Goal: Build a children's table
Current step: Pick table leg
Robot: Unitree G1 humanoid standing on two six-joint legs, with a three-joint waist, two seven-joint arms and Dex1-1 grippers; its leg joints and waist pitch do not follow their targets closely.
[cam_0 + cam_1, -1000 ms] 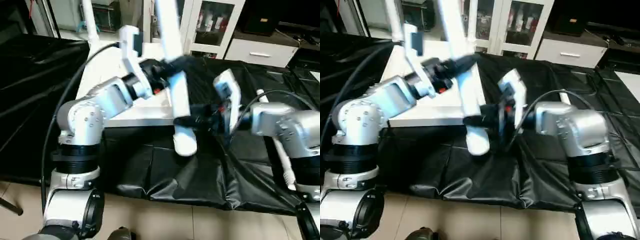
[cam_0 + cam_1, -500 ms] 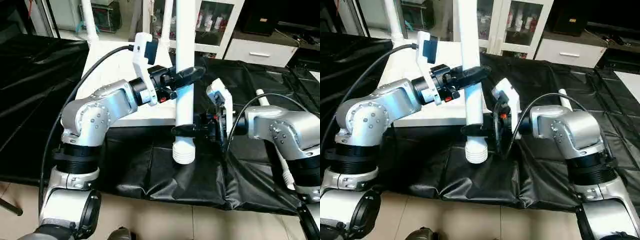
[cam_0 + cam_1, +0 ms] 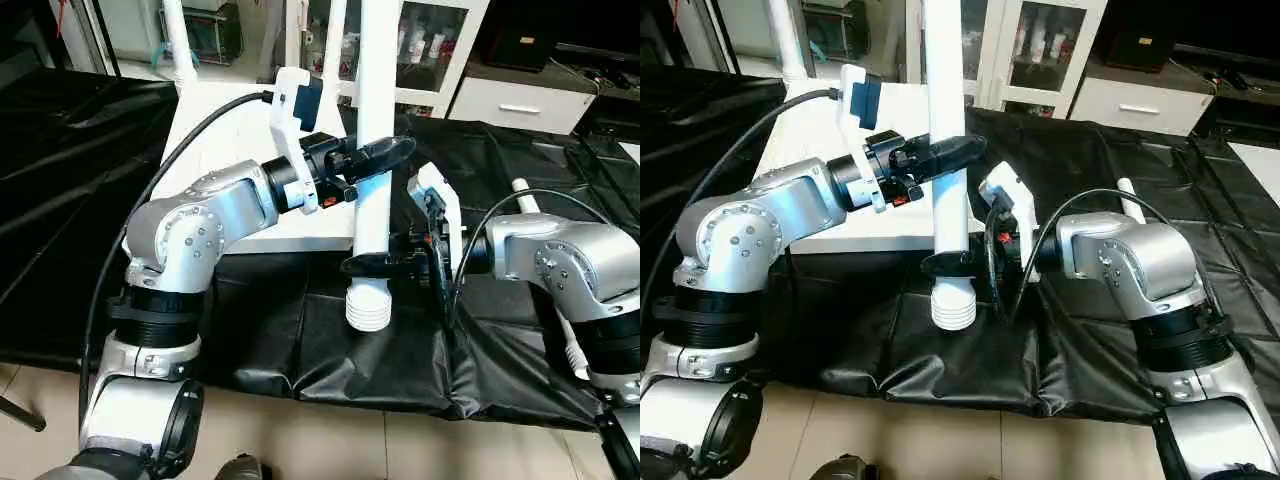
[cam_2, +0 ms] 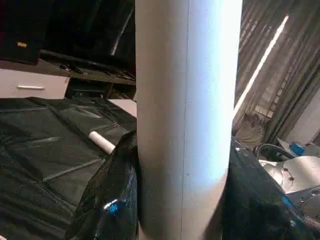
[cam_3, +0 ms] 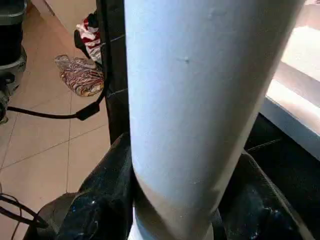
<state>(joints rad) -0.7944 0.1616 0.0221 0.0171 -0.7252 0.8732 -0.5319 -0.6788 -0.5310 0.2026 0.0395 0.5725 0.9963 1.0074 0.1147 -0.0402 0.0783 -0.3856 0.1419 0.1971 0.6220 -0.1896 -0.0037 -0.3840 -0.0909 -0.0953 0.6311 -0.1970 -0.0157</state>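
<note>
A long white table leg [image 3: 374,90] stands upright in the air, its ribbed screw end [image 3: 367,306] pointing down over the black cloth. My left gripper [image 3: 378,155] is shut on the leg's middle. Lower down, just above the ribbed end, my right gripper [image 3: 372,263] is shut on it too. In the left wrist view the leg [image 4: 185,100] rises between the black fingers [image 4: 107,200]. In the right wrist view the leg [image 5: 200,100] is pressed between the fingers [image 5: 95,210]. The white table top [image 3: 225,130] lies flat behind my left arm.
Black cloth [image 3: 380,360] covers the bench and hangs over its front edge. Another white leg [image 3: 528,196] lies on the cloth at the right. Two more white tubes [image 3: 177,40] stand upright at the top's far side. Cabinets stand behind.
The leg has swung from tilted to upright. My right gripper has closed around its lower part. My left gripper has kept its hold and turned with the leg.
</note>
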